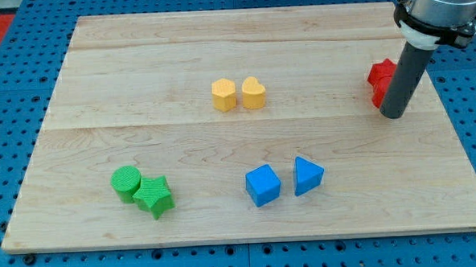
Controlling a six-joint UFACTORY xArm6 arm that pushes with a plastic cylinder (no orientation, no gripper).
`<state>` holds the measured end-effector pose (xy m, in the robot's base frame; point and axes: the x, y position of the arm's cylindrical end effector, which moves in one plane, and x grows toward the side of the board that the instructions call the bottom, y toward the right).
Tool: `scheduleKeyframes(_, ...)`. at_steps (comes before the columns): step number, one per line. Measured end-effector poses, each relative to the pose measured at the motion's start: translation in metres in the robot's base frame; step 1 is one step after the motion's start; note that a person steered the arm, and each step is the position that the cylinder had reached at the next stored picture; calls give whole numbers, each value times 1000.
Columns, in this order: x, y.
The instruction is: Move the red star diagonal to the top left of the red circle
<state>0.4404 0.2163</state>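
- The red star [379,76] sits near the board's [242,222] right edge, toward the view's top, partly hidden behind my rod.
- More red shows just below it, behind the rod; this may be the red circle, but it is too covered to tell.
- My tip [392,115] rests on the board just below and right of the visible red, touching or almost touching it; I cannot tell which.
- There are no jaws here: the arm ends in a plain rod, so nothing opens, closes or clamps.
- Judging by its look, the star is a small, stiff, light block that should slide easily on the smooth wood.
- It cannot be gripped, only pushed; the contact should be on a flat between two points, opposite the way it must go.
- A push on a point would likely spin it or let it slip off the round tip.
- With red pieces so close, a careless push may drag both.
- The yellow blocks [238,94], green blocks [142,188] and blue blocks [283,181] lie well apart.
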Motion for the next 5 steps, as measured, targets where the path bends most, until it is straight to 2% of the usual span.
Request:
scheduleKeyframes(1,-30,0)
scheduleKeyframes(2,-38,13)
scheduleKeyframes(3,-23,43)
scheduleKeyframes(4,-56,52)
scheduleKeyframes(5,-87,9)
